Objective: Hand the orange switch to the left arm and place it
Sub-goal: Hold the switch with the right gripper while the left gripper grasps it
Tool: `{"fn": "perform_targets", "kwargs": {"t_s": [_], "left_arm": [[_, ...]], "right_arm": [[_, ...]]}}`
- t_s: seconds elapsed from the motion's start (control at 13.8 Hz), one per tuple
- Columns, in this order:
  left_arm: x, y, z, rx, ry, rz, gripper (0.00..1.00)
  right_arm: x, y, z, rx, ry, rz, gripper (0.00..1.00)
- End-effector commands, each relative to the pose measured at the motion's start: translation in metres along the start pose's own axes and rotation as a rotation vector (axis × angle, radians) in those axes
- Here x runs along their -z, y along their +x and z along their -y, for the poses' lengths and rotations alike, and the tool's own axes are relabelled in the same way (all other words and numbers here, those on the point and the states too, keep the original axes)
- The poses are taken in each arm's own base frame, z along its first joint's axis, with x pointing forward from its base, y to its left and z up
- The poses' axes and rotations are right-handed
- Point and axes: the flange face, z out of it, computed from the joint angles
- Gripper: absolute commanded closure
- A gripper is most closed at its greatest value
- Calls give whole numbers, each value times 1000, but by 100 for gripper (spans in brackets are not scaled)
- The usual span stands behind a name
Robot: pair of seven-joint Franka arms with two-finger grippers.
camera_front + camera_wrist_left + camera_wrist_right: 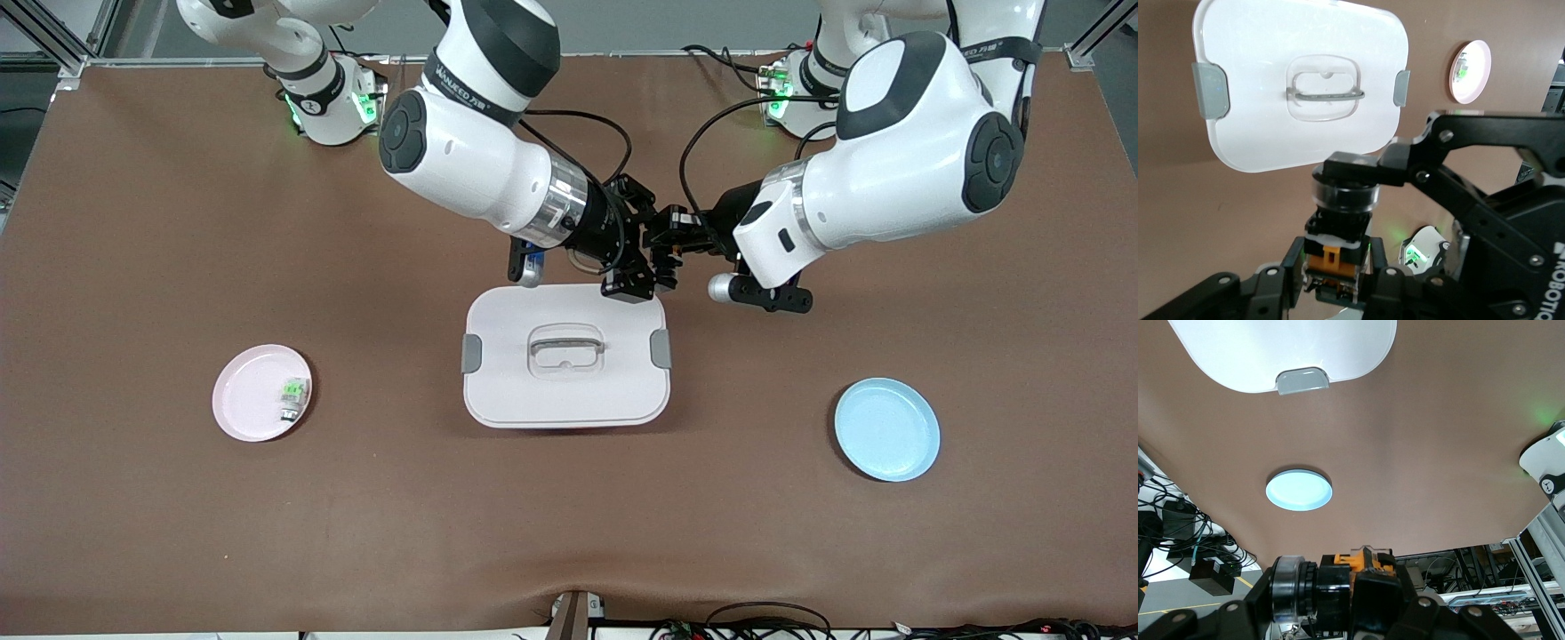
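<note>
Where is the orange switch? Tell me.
The switch is in the air between the two grippers, which meet above the table at the box's edge nearest the robots' bases; the right gripper holds it and the left gripper is on it too.

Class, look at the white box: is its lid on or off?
On. The lid lies flat on the box, handle up, with grey clips at both ends.

The tiny black cylindrical push-button switch with orange markings (1338, 230) is hanging in the air, pinched between both black grippers, at one o'clock from the large white rounded-rectangular plastic box (565, 356) sitting closed mid-table.
</note>
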Motion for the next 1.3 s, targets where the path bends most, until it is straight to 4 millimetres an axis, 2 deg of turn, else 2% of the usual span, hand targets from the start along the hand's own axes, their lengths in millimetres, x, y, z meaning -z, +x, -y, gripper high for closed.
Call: {"fn": "perform_targets", "kwargs": {"t_s": [0.0,0.07,0.58,0.65,0.72,1.23], "left_arm": [[7,-8,6,-2,15,30,92],[9,-9,6,-1,15,29,100],[22,-4,16,9,13,11,100],[23,-2,17,-6,11,9,100],[25,-2,19,-19,11,8,100],[30,2,24,-14,7,-1,100]], "right_arm": [[2,-8,1,-11,17,13,100],[2,-8,1,-11,17,13,100],[-1,-7,3,-9,27,19,100],[-1,-7,3,-6,27,19,78],[-1,-7,2,-3,26,18,1],[0,-6,4,5,29,17,0]]}}
